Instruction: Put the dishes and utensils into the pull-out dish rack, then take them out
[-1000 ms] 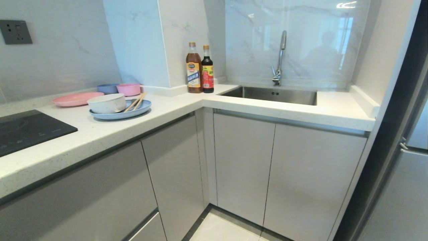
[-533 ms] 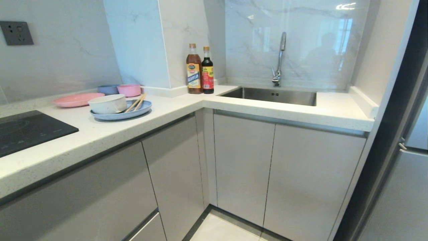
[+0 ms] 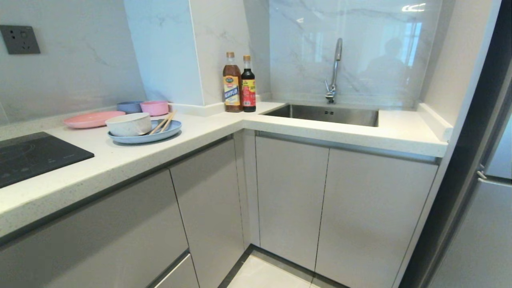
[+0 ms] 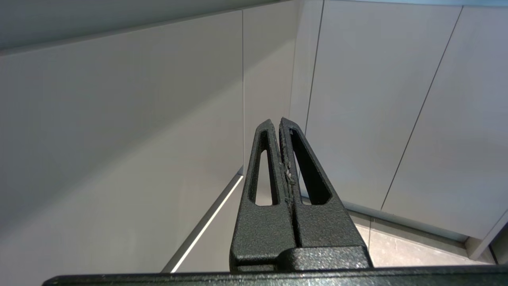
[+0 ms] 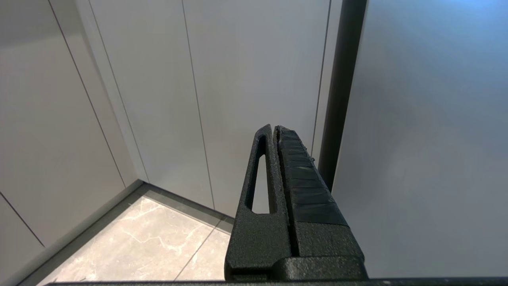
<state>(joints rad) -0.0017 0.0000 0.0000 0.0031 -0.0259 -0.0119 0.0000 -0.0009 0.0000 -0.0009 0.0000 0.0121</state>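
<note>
Nothing has moved since the earlier frame. We note the counter (image 3: 224,132) carrying the light-blue plate (image 3: 168,132), off-white bowl (image 3: 128,124) and chopsticks (image 3: 164,121) on it. Left pincer (image 4: 279,121) and right pincer (image 5: 273,128) hang closed, empty, down by the cabinet doors (image 3: 292,200), well below the dishes.

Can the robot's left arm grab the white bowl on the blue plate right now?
Probably not yet. The left gripper is shut and hangs low by the grey cabinet doors, below the counter holding the off-white round bowl on the light-blue plate.
</note>
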